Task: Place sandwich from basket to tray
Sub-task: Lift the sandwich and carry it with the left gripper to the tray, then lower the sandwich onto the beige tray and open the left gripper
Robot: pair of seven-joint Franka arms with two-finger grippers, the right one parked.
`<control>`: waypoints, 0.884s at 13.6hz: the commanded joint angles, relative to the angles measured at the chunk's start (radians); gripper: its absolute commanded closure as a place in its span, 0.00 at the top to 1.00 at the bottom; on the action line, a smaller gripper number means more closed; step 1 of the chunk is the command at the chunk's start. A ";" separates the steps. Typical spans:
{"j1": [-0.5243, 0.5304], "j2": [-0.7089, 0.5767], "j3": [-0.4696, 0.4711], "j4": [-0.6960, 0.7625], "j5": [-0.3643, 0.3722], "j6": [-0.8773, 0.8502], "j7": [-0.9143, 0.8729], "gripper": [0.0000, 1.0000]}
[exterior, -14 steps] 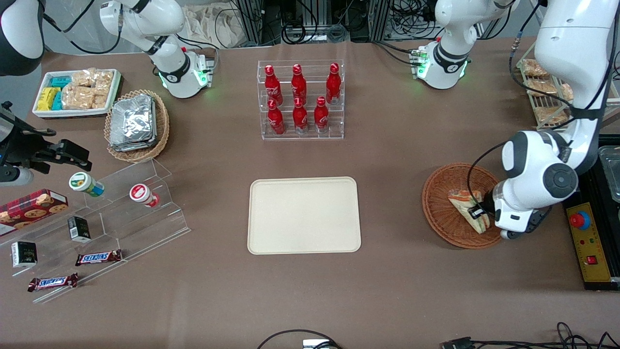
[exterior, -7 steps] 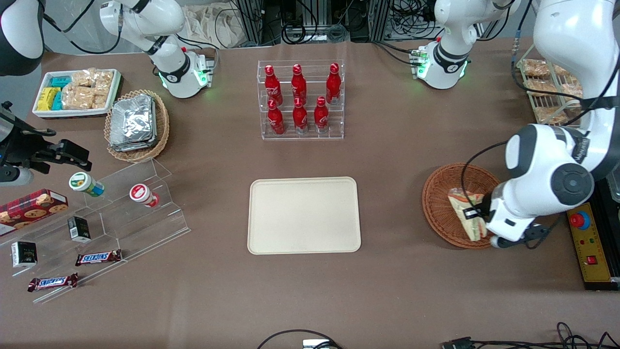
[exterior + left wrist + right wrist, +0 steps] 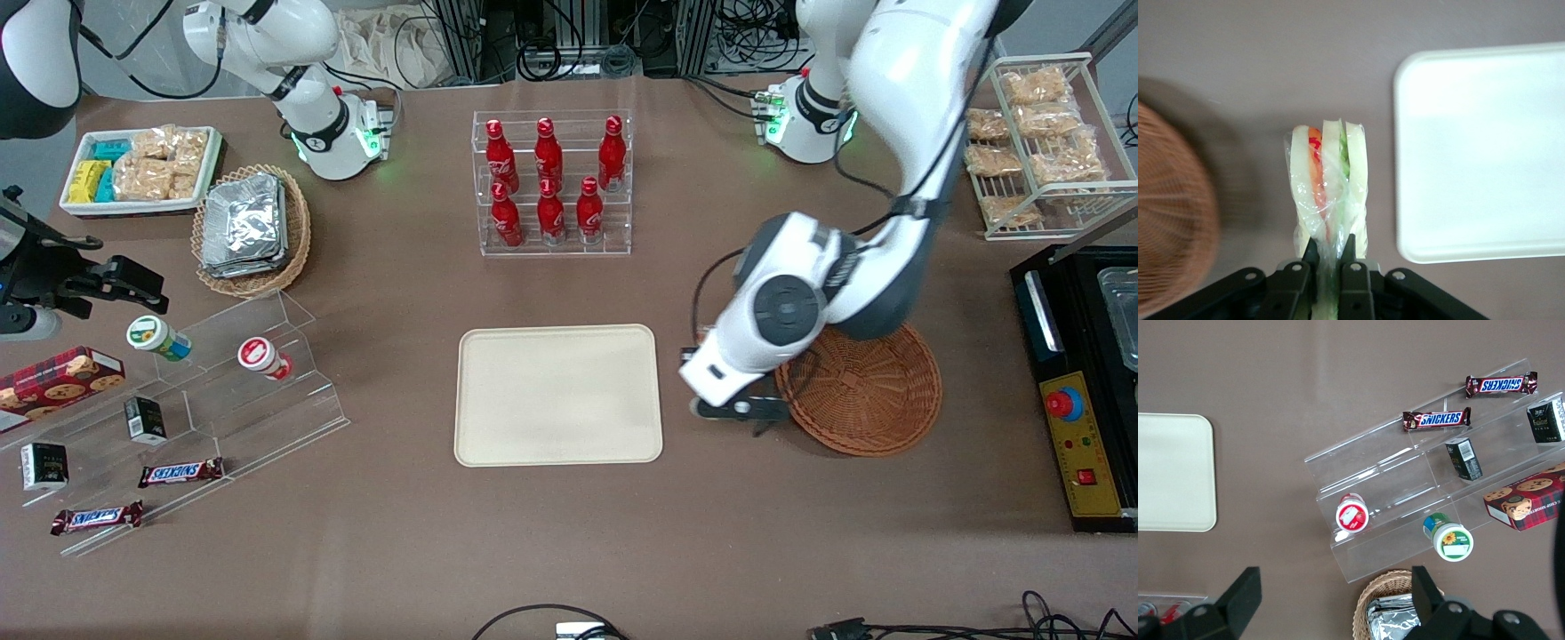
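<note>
- Between the round reddish-brown wicker basket (image 3: 861, 389) and the flat cream rectangular tray (image 3: 558, 394), the left arm's gripper (image 3: 1331, 257) hangs above bare table.
- Its fingers (image 3: 1351, 248) pinch the clear-wrapped triangular sandwich (image 3: 1328, 193) with orange and green filling.
</note>
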 commanded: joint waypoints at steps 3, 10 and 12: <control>-0.100 0.190 0.014 0.111 -0.002 0.116 -0.081 0.00; -0.102 0.262 0.016 0.109 -0.002 0.222 -0.081 0.00; -0.103 0.261 0.014 0.111 -0.003 0.222 -0.082 0.00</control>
